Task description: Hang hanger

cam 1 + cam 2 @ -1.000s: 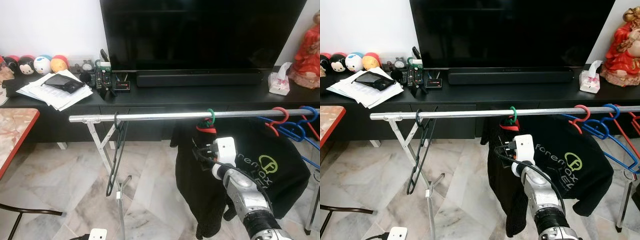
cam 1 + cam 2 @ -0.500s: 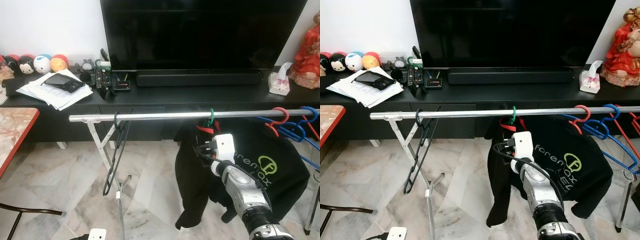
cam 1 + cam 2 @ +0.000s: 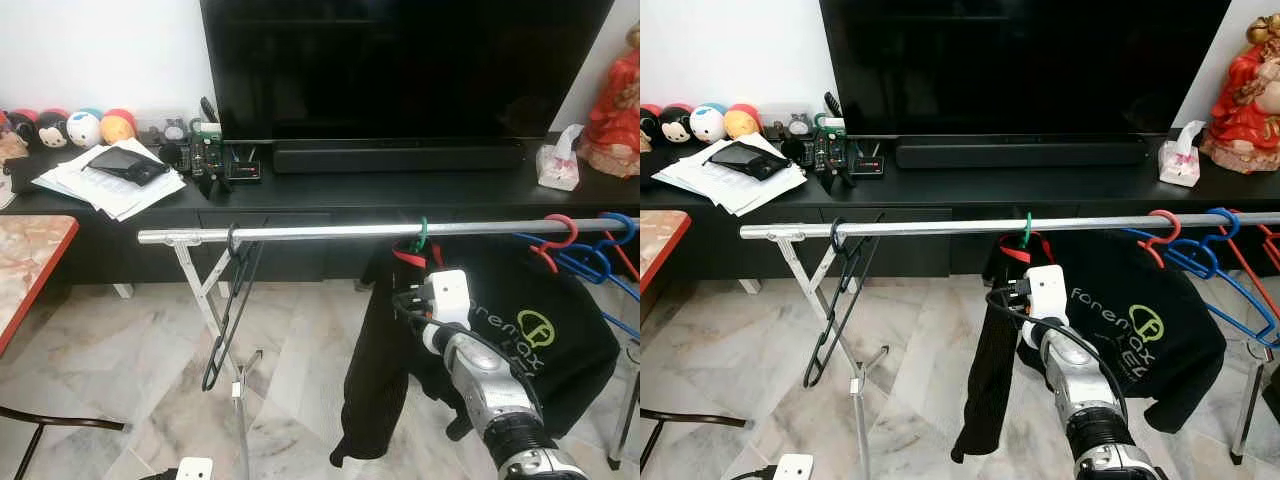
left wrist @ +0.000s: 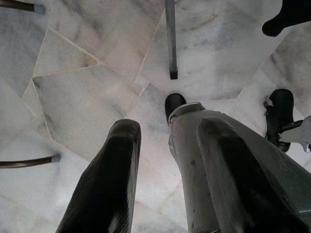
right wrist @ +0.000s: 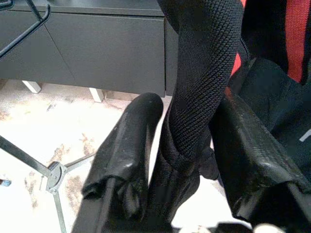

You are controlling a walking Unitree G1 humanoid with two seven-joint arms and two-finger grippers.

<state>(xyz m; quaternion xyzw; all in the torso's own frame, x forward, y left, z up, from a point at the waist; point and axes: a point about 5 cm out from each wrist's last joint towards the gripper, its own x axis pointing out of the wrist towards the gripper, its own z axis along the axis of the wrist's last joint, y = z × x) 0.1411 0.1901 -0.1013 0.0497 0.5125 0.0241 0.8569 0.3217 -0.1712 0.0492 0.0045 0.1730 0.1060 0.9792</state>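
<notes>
Hanger on rail; release appears outstanding.
Your right gripper [image 5: 180, 160], fingers parted, straddles the black garment's sleeve [image 3: 990, 385]. Directly above it, the green hanger hook [image 3: 1027, 229] sits over the rail [image 3: 930, 227]. Open floor lies left of it; coloured hangers [image 3: 1200, 245] crowd its right. Left gripper [image 4: 167, 170] hangs idle, parted.

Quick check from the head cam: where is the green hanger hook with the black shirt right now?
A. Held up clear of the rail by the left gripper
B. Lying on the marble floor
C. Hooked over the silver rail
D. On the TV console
C: the green hanger hook sits over the silver rail, with the black shirt hanging below it beside the right gripper.
</notes>
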